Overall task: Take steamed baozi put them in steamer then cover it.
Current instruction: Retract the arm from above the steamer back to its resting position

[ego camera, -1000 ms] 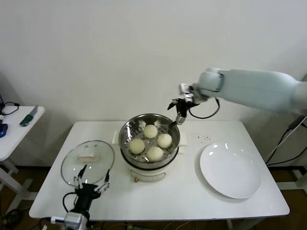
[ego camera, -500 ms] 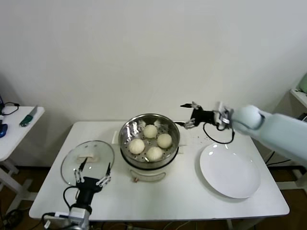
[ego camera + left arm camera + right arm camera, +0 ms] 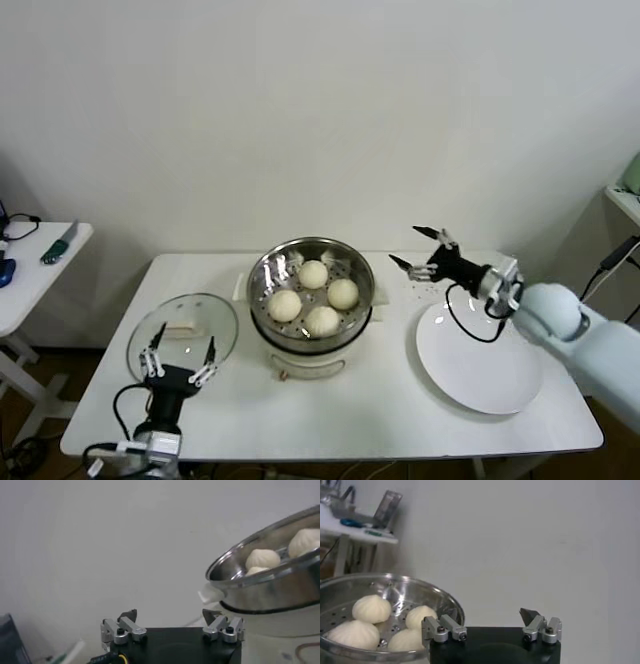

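Now cover [image 3: 183, 333] just beyond left gripper [image 3: 179, 361] spread jaws, untouched

The left claw [image 3: 179, 362] hides the near rim of the cover [image 3: 183, 330].

White plate [image 3: 480, 362] on white table [image 3: 390, 405] — side table [image 3: 30, 265] holds perhaps tools.

You are looking at an evenly lit indoor scene: soft, diffuse light from above, bright without harshness. The white table [image 3: 400, 400] carries only faint shadows, one just beneath the steamer [image 3: 311, 290]. Its steel rim throws small glints, and the plate [image 3: 480, 355] shows a pale sheen (no strong glare). The head view is sharp across its middle. In both wrist views the wall behind reads as a smooth, featureless grey gradient.
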`<state>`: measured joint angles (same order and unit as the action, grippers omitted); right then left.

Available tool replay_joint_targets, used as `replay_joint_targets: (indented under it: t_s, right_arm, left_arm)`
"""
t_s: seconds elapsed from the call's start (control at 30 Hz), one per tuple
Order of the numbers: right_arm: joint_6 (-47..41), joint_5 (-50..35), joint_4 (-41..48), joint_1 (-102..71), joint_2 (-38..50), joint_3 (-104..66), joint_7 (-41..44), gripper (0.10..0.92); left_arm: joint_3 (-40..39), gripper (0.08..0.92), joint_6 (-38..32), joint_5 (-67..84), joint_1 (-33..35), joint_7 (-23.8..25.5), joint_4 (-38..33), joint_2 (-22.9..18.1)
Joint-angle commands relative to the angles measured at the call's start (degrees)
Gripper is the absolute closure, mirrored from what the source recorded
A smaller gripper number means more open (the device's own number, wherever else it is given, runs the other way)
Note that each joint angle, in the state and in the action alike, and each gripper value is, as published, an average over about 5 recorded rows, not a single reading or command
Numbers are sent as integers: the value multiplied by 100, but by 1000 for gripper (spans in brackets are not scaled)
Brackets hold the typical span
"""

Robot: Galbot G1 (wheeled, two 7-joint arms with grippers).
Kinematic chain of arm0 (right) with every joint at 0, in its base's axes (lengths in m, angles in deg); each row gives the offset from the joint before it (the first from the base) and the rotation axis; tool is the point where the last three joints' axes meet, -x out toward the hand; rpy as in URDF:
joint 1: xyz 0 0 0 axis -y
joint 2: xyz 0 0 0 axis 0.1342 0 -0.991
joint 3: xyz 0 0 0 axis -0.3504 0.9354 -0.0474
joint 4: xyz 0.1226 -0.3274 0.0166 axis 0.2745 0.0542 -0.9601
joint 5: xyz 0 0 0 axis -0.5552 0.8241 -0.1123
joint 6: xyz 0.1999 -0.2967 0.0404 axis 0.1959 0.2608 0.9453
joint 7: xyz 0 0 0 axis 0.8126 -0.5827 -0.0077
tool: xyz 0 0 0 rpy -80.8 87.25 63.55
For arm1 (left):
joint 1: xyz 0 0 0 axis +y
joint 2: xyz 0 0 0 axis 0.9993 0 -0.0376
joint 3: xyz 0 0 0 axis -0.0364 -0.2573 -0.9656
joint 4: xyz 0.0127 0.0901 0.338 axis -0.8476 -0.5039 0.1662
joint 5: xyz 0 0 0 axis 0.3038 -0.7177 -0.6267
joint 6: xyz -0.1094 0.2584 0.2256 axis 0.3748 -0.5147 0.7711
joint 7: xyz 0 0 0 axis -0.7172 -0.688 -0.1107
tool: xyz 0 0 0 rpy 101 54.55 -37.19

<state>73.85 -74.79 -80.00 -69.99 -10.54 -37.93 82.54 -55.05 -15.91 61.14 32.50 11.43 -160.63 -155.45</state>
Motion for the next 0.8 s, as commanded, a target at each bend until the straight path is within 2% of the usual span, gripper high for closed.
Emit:
replay_joint_targets:
  t_s: [0.03, 0.23, 0.4, 0.6, 0.8]
  right_arm:
    - [29, 679, -392, -3643, -1266, -3926, -109, 203]
    - [40, 824, -550, -4333, -2101, -4664, -101, 203]
    - [14, 846, -688, -4808, -2502, -4944, -131, 203]
    - [-130, 846, -858, -5276, -2794, -5102, -66, 203]
    - [-153, 959, -821, -5413, -2964, -5169, 2, 203]
  left_arm:
    - [37, 177, 236, -2372, -50, -105, 98, 91]
    - [14, 177, 473, -3932, -47, 33, 429, 281]
    - [-100, 177, 624, -4801, -364, 12, 861, 449]
    - [-212, 177, 666, -5192, -952, -140, 1709, 535]
    - [-203, 177, 399, -5353, -1687, -182, 2796, 505]
